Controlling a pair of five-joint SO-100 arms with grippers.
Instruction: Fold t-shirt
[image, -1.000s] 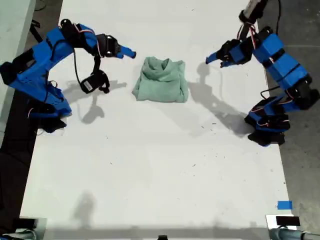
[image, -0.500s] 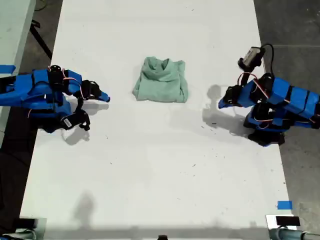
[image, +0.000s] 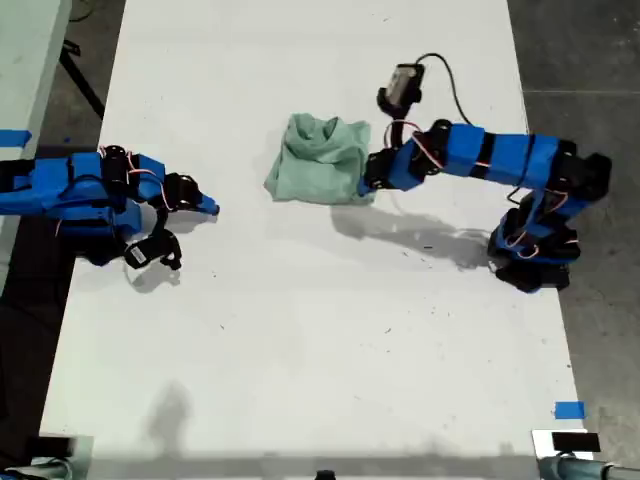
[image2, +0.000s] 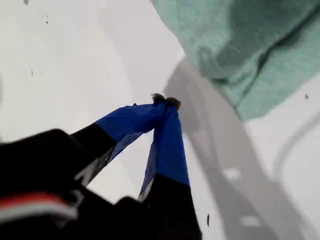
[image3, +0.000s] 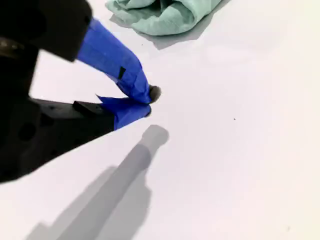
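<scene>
Pale mint-green soft cloth t-shirt (image: 322, 160) bundled on white table (image: 300, 330): light, limp; grab layered edge. First pincer (image2: 166, 101) pressed together beside it; second pincer (image3: 146, 102) pressed together, apart

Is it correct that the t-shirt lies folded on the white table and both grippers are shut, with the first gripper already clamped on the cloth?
Not quite. My first gripper is shut but holds nothing: the first wrist view shows its tips just short of the t-shirt. The rest stands: folded shirt on the white table, my second gripper shut.
</scene>
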